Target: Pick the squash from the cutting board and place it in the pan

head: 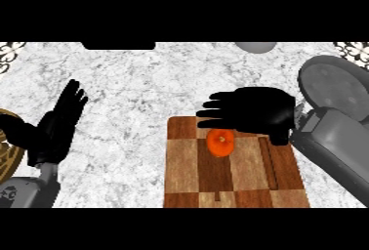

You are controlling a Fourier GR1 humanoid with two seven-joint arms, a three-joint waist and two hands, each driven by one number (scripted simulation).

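An orange squash (220, 142) lies near the far end of a checkered wooden cutting board (234, 180). My right hand (252, 111) hovers over the board's far edge, just beyond and above the squash, fingers spread straight toward the left and holding nothing. The grey pan (333, 88) sits at the right edge, partly hidden behind my right forearm (335, 146). At the left side my left hand (61, 122) rests open, fingers pointing up.
A brown woven round object (9, 146) pokes in at the left edge beside my left hand. A grey rounded object (256, 46) and a black shape (119, 45) lie at the counter's far edge. White marble counter (137, 97) spreads between the hands.
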